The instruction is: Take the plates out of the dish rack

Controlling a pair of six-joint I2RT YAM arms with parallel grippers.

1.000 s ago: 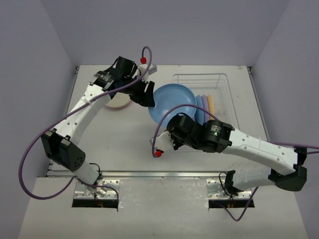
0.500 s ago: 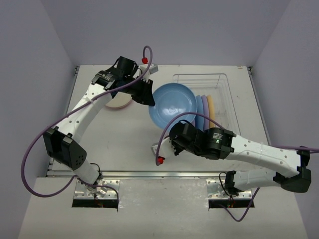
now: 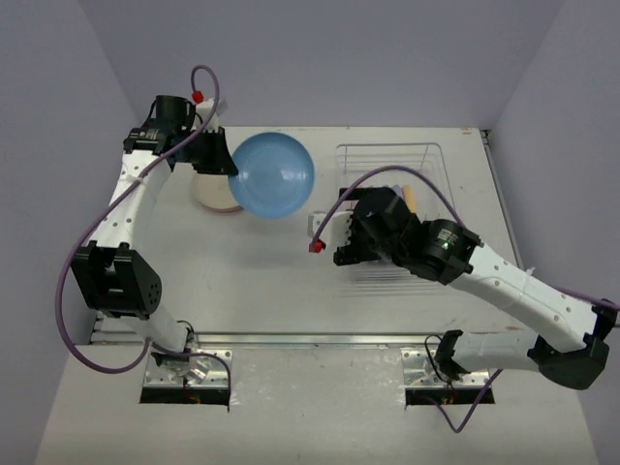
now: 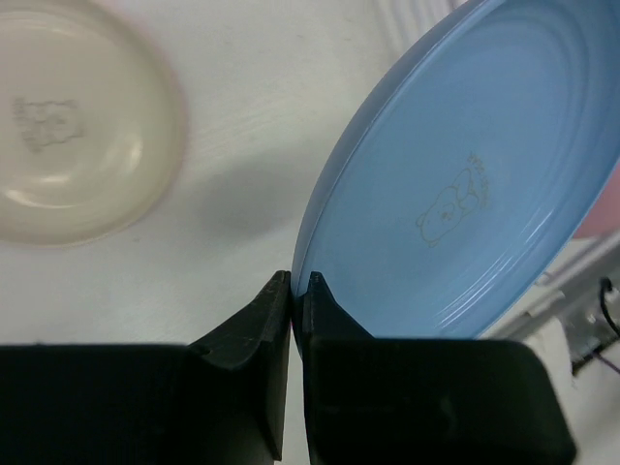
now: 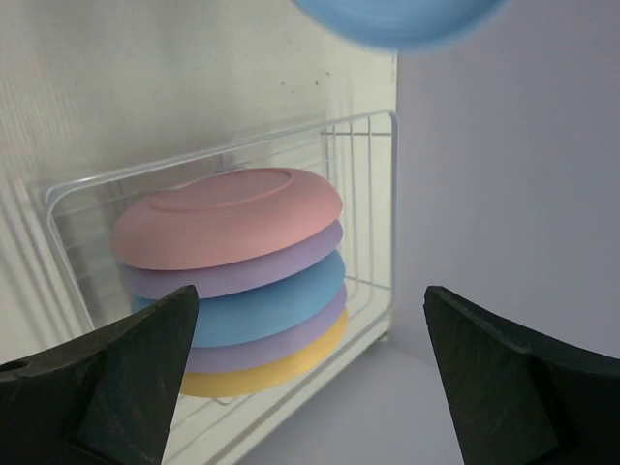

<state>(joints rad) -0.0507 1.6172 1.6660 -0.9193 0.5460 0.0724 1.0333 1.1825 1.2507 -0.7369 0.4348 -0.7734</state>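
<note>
My left gripper [image 4: 298, 281] is shut on the rim of a blue plate [image 4: 465, 194], held tilted in the air above the table [image 3: 274, 174], left of the dish rack [image 3: 387, 153]. A cream plate [image 4: 73, 126] lies flat on the table beside it [image 3: 211, 196]. My right gripper [image 5: 310, 291] stands wide open with nothing between its fingers, facing the rack [image 5: 368, 126]. Several plates stand side by side in the rack: pink [image 5: 228, 228], lilac [image 5: 242, 273], blue [image 5: 266, 312] and yellow [image 5: 271, 368]. From above, my right gripper [image 3: 360, 231] hides most of them.
The wire rack sits at the back right of the table, close to the right wall. The held blue plate's edge [image 5: 397, 19] shows at the top of the right wrist view. Grey walls enclose the table on three sides.
The right gripper let go of the blue plate, opened wide and swung toward the rack. The left gripper closed on the plate's rim and carried it left, away from the rack.
</note>
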